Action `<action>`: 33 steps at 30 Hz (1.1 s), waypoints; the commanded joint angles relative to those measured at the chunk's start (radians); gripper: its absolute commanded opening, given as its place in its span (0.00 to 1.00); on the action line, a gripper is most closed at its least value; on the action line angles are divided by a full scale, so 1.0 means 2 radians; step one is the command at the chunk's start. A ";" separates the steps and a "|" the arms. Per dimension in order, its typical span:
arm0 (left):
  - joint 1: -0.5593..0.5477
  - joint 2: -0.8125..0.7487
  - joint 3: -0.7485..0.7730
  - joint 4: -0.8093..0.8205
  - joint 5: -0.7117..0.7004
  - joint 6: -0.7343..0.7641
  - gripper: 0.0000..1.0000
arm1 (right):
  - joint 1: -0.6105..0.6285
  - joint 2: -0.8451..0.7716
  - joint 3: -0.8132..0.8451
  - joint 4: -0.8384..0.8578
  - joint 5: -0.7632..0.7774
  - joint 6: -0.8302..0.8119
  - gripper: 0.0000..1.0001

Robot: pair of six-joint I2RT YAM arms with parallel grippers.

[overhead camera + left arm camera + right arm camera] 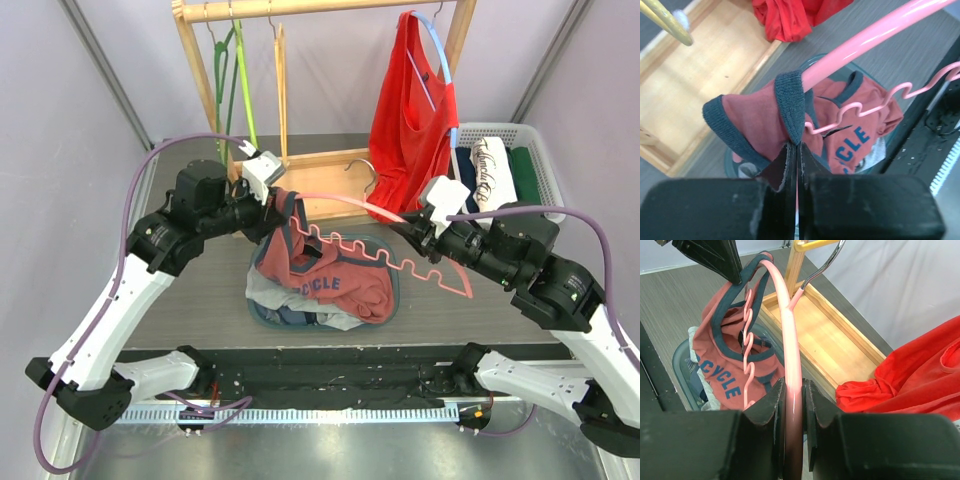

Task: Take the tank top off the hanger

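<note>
A rust-red tank top with navy trim and blue letters hangs from a pink hanger over a grey basket. My left gripper is shut on the top's navy strap, which loops over the hanger's left end. My right gripper is shut on the hanger's upper bar, holding it level above the table. The top and the hanger's wavy lower bar show in the right wrist view, and the top's body droops into the basket.
A grey basket of clothes sits under the top. A wooden rack stands behind, with green hangers and a red garment on a blue hanger. A white bin with folded clothes is at the right.
</note>
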 commanded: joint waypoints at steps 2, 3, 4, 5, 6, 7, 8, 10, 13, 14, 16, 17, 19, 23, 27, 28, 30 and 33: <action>-0.002 -0.010 0.010 0.017 -0.027 0.026 0.00 | 0.002 -0.009 0.022 0.031 0.000 0.008 0.01; -0.002 -0.010 0.013 0.015 -0.031 0.029 0.00 | 0.003 -0.011 0.022 0.029 0.001 0.008 0.02; -0.002 -0.011 0.023 0.014 -0.044 0.032 0.00 | 0.003 -0.012 0.024 0.024 0.002 0.008 0.01; -0.002 -0.010 0.029 0.013 -0.051 0.035 0.00 | 0.003 -0.014 0.024 0.019 0.003 0.007 0.02; -0.001 -0.011 0.034 0.011 -0.058 0.038 0.00 | 0.003 -0.017 0.026 0.015 0.003 0.008 0.01; 0.000 -0.010 0.050 0.011 -0.077 0.041 0.00 | 0.003 -0.019 0.030 0.004 0.003 0.008 0.01; 0.000 -0.009 0.058 0.009 -0.085 0.043 0.00 | 0.003 -0.022 0.031 -0.003 0.005 0.009 0.02; 0.008 -0.007 0.088 0.010 -0.095 0.043 0.00 | 0.003 -0.032 0.041 -0.027 0.013 0.014 0.02; 0.011 -0.002 0.136 0.003 -0.084 0.043 0.00 | 0.002 -0.055 0.049 -0.053 0.025 0.018 0.01; 0.011 0.004 0.149 0.001 -0.070 0.044 0.00 | 0.001 -0.061 0.051 -0.057 0.025 0.018 0.02; 0.011 0.013 0.190 -0.007 -0.057 0.038 0.00 | 0.002 -0.075 0.056 -0.064 0.051 0.020 0.02; 0.011 0.024 0.204 -0.009 -0.040 0.039 0.00 | 0.002 -0.082 0.060 -0.069 0.054 0.019 0.01; 0.011 0.033 0.240 -0.012 -0.021 0.034 0.00 | 0.000 -0.087 0.079 -0.085 0.077 0.017 0.01; 0.011 0.048 0.267 -0.016 0.012 0.023 0.00 | -0.011 -0.098 0.106 -0.103 0.110 0.008 0.01; 0.009 0.044 0.236 -0.016 0.024 0.021 0.00 | -0.022 -0.103 0.119 -0.112 0.139 0.003 0.01; 0.009 0.042 0.231 -0.016 0.029 0.010 0.00 | -0.023 -0.102 0.116 -0.106 0.148 0.001 0.02; 0.006 0.043 0.216 -0.016 0.033 -0.003 0.00 | -0.026 -0.098 0.108 -0.094 0.172 0.000 0.02; -0.011 0.046 0.208 -0.022 0.052 -0.004 0.00 | -0.027 -0.074 0.093 -0.063 0.199 -0.001 0.02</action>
